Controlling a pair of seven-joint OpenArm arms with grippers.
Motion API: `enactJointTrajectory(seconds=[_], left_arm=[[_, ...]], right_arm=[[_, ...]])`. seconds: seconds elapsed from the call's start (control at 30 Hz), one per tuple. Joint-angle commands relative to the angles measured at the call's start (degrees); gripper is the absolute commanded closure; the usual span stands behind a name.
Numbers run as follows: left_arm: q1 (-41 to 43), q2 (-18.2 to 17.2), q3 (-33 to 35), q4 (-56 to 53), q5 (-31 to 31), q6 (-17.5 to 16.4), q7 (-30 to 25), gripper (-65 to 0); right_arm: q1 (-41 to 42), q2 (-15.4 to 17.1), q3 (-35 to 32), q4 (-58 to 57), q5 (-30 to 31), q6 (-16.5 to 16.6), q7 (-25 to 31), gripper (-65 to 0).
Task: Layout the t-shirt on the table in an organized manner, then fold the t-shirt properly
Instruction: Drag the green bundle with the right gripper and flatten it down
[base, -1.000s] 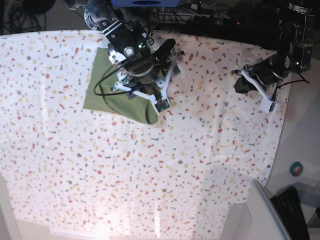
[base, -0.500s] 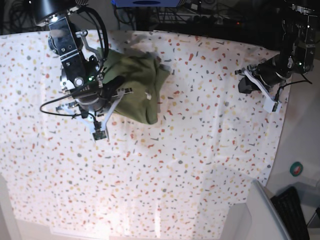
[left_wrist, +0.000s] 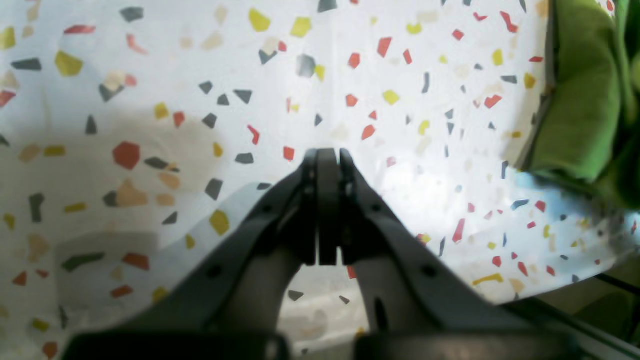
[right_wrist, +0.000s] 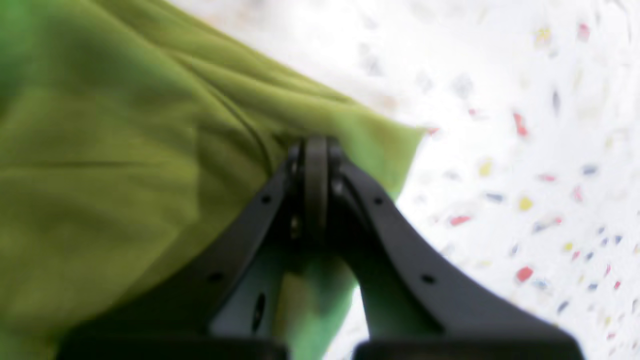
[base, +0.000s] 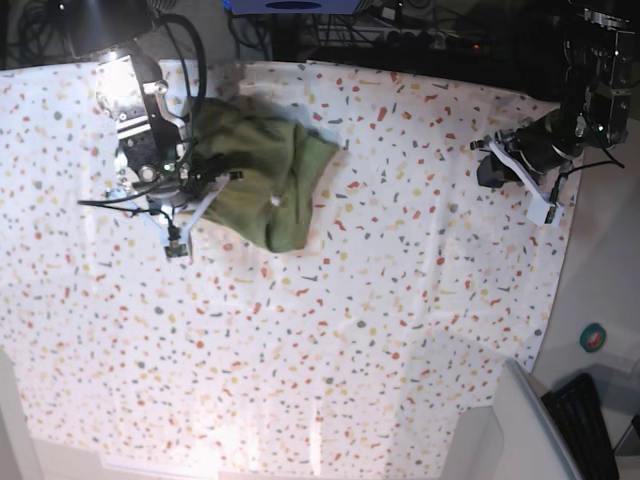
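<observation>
**Right gripper pinches bunched t-shirt; left gripper idles far across the table**

Your right gripper (right_wrist: 316, 150) has its jaws pressed together over a fold of the olive-green t-shirt (right_wrist: 125, 165); the blurred wrist view shows cloth bunched against the tips and trailing under them, so it looks clamped on the fabric near a pointed edge. In the base view, that gripper (base: 176, 246) sits at the shirt's near-left edge, and the t-shirt (base: 262, 180) lies crumpled in a rough heap just beyond and beside it, a small white label showing on top.

Your left gripper (left_wrist: 327, 155) has its jaws closed flat on each other with nothing between them, hovering over bare speckled cloth. A green edge of the shirt shows only at the far side of its wrist view. From the base camera, this gripper (base: 545, 208) hangs well apart from the shirt, near the table's edge.

The table (base: 330, 350) wears a white cloth flecked red, yellow and grey. Beyond it lie dark cables and equipment; a grey bin (base: 520, 430) stands at one corner.

Count: one t-shirt, one table, two grippers.
</observation>
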Motion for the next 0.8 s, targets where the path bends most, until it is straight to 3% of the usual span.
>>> enactJointTrajectory(seconds=[0.0, 0.1, 0.4, 0.5, 0.77], left_arm=[[-0.2, -1.0, -0.4, 0.7, -0.5, -0.3, -0.8, 0.0], [-0.2, -1.0, -0.4, 0.7, -0.5, -0.3, -0.8, 0.0], [-0.3, -0.8, -0.4, 0.7, -0.5, -0.3, -0.8, 0.0], [-0.3, -0.8, -0.4, 0.7, -0.5, -0.3, -0.8, 0.0], [-0.5, -0.7, -0.4, 0.9, -0.6, -0.3, -0.8, 0.0]], right_arm=[[1.0, 0.0, 0.4, 0.6, 0.1, -0.2, 1.4, 0.0], [1.0, 0.0, 0.4, 1.4, 0.1, -0.3, 1.5, 0.0], [-9.2, -0.5, -0.1, 22.8, 0.1, -0.3, 1.3, 0.0], [-10.8, -1.8, -1.5, 22.5, 0.1, -0.3, 1.3, 0.0], [-8.5, -2.2, -12.7, 18.5, 0.0, -0.6, 1.5, 0.0]])
